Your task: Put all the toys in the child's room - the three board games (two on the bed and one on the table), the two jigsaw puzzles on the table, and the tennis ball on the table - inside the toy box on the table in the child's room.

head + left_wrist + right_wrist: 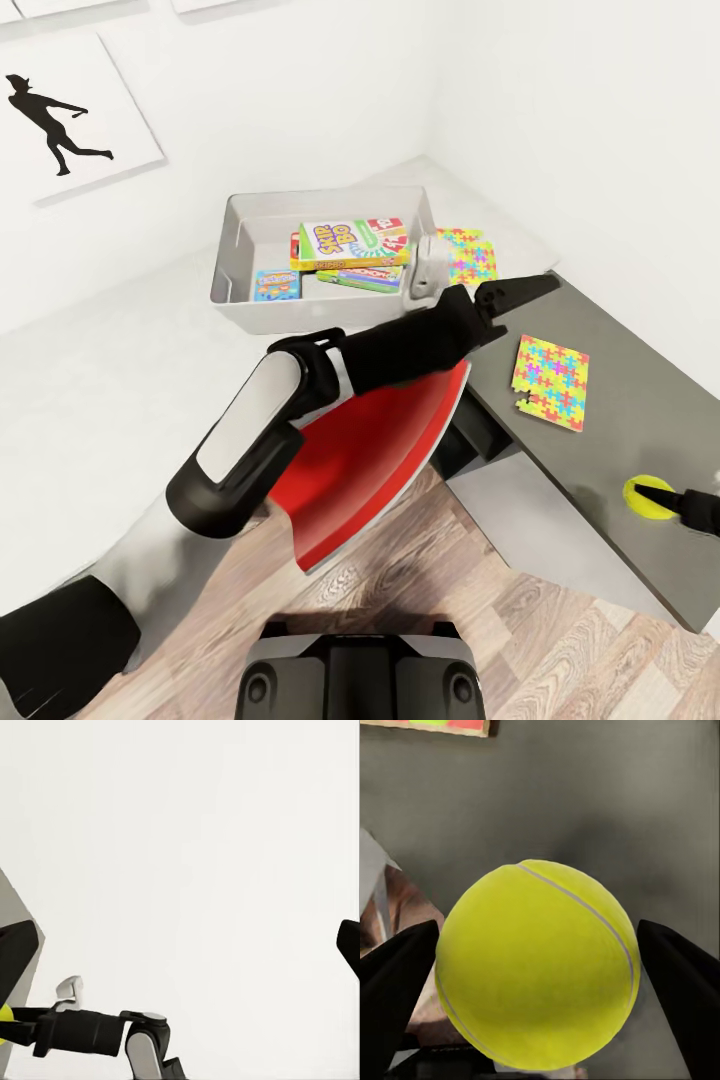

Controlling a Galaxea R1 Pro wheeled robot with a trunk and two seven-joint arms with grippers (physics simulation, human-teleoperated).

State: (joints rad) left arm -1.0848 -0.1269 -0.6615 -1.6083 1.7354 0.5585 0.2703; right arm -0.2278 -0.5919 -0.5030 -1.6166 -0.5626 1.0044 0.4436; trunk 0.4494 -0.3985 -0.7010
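The toy box (232, 238) stands on the pale table (120, 380) and holds three board games: a yellow, green and red one (345, 243), a Monopoly (365, 277) and a blue one (277, 285). One jigsaw puzzle (470, 255) lies beside the box. The other jigsaw puzzle (551, 381) lies on the dark side table (620, 440). My right gripper (672, 500) is shut on the tennis ball (645, 497) (536, 967) just over the side table, a finger (397, 990) pressing each side. My left gripper (520, 290) (184, 945) hangs open and empty near the box's right end.
White walls meet in a corner behind the toy box, with a baseball-player picture (60, 120) at the left. Wood-plank floor (560, 640) lies beyond the side table's front edge. A red chair (380, 450) sits close to the tables' inner corner.
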